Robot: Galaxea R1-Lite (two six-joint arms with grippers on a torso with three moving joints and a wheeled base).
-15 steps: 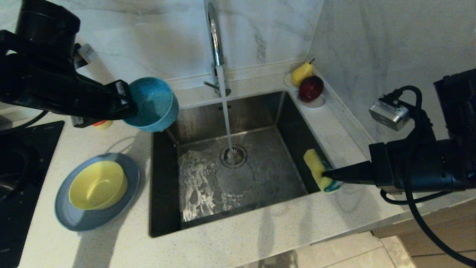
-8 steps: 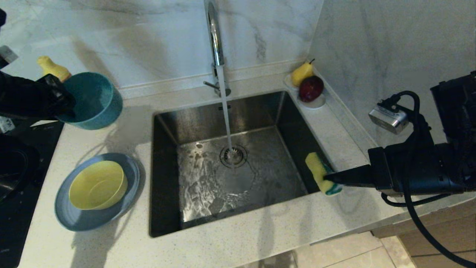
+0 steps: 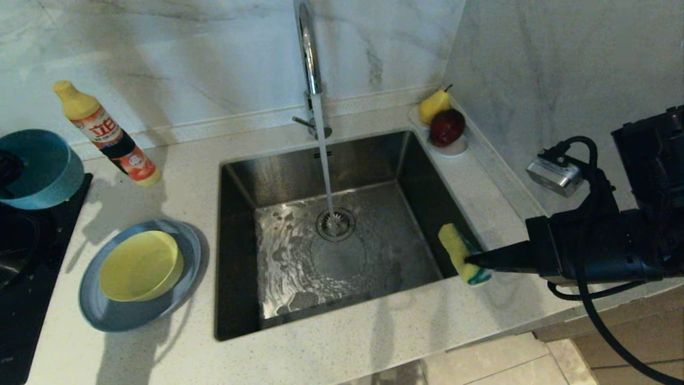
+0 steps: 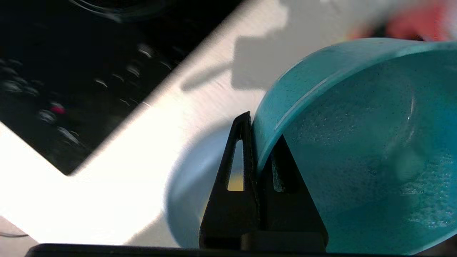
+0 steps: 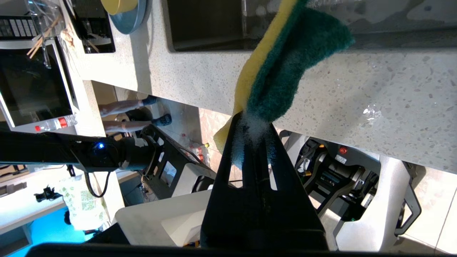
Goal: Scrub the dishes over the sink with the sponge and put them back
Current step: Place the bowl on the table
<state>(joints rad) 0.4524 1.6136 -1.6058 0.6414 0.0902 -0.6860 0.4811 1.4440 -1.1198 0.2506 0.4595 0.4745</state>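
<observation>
- our left gripper [image 4: 257,142] clamps the teal bowl [image 3: 37,168] by its rim, at the far left over the stove edge.
- our right gripper [image 5: 254,123] pinches the sponge [image 3: 460,252] at the sink [image 3: 235,251] rim, right side.
- we judge the teal bowl on its way back; yellow bowl [image 3: 140,266] and plate [image 3: 101,315] look unwashed.

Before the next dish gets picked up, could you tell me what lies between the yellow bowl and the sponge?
In the head view, the sink with the running water stream lies between the yellow bowl and the sponge, held by the right gripper.
</observation>
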